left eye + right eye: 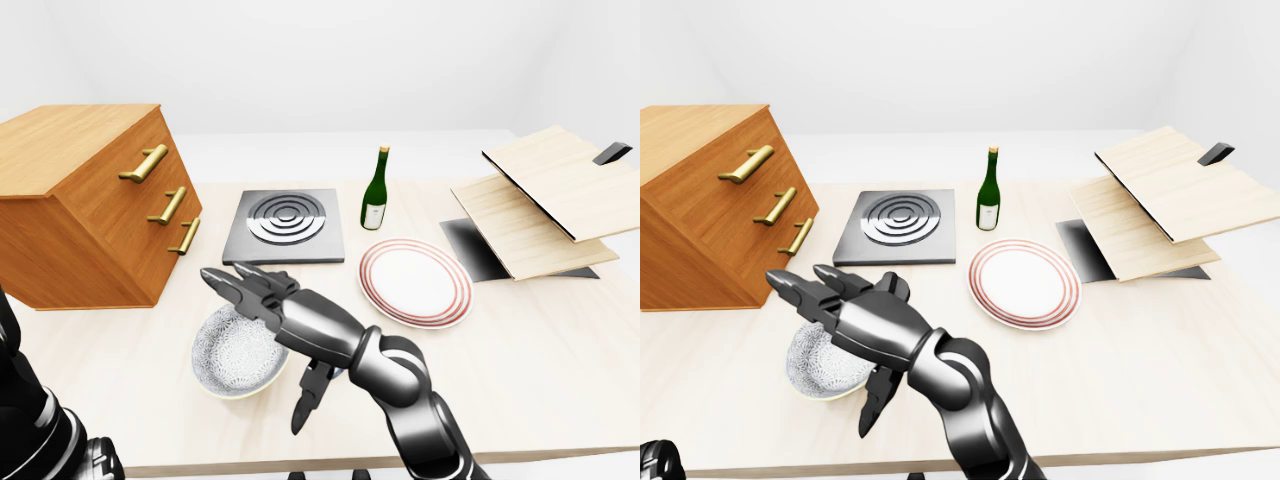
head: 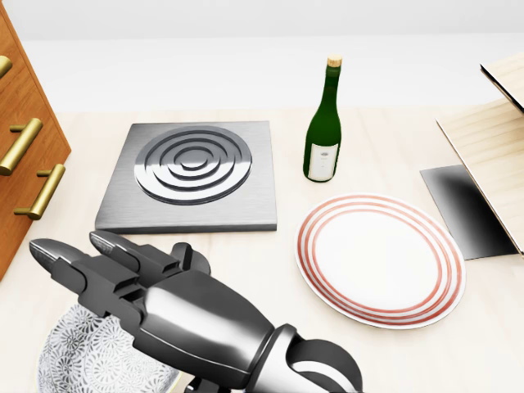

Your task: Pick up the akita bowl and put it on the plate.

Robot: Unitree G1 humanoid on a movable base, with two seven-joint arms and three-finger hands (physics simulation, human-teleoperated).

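Observation:
The akita bowl (image 1: 232, 358), white with a fine grey pattern inside, stands on the table near the lower left of the left-eye view. My right hand (image 1: 262, 335) reaches in from the bottom and hovers over the bowl's right rim. It is open: two fingers (image 1: 228, 285) stretch left above the bowl and the thumb (image 1: 304, 405) hangs down outside its right wall. Nothing is held. The plate (image 1: 415, 283), white with red rings, lies empty to the bowl's upper right. My left hand does not show; only a dark upper arm (image 1: 30, 420) appears at the lower left.
A green wine bottle (image 1: 375, 190) stands just above the plate. A grey stove plate (image 1: 285, 226) lies to its left. A wooden drawer cabinet (image 1: 90, 200) fills the left side. Stacked wooden boards (image 1: 540, 200) over a black mat (image 1: 470, 245) sit at the right.

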